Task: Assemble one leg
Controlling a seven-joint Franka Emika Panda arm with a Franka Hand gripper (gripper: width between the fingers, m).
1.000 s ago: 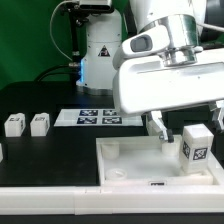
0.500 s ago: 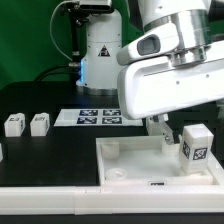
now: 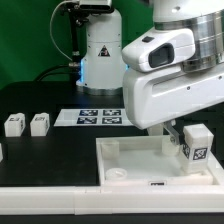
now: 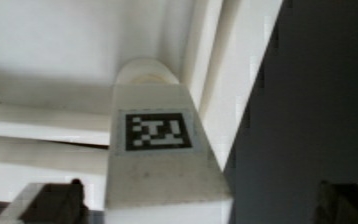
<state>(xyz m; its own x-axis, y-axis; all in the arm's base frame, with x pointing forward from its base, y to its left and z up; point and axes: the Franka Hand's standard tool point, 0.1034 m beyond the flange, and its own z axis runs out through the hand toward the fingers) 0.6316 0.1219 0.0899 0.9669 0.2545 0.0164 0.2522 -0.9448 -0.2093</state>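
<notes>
One leg (image 3: 196,148), a small white block with a square tag, stands upright on the right part of the large white panel (image 3: 125,158). My gripper (image 3: 181,131) hangs just above and beside it, its white body covering much of the exterior view's right. In the wrist view the same leg (image 4: 158,135) lies between my two dark fingertips (image 4: 51,203), which stand far apart and do not touch it. The gripper (image 4: 202,207) is open and holds nothing. Two more legs (image 3: 13,125) (image 3: 39,123) lie on the black table at the exterior view's left.
The marker board (image 3: 95,117) lies flat behind the panel. The arm's base and column (image 3: 97,45) stand at the back. A sliver of another white part (image 3: 1,152) shows at the left edge. The panel has raised rims and corner sockets.
My gripper has moved toward the exterior view's right, closer to the standing leg. The leg and the other parts have not moved.
</notes>
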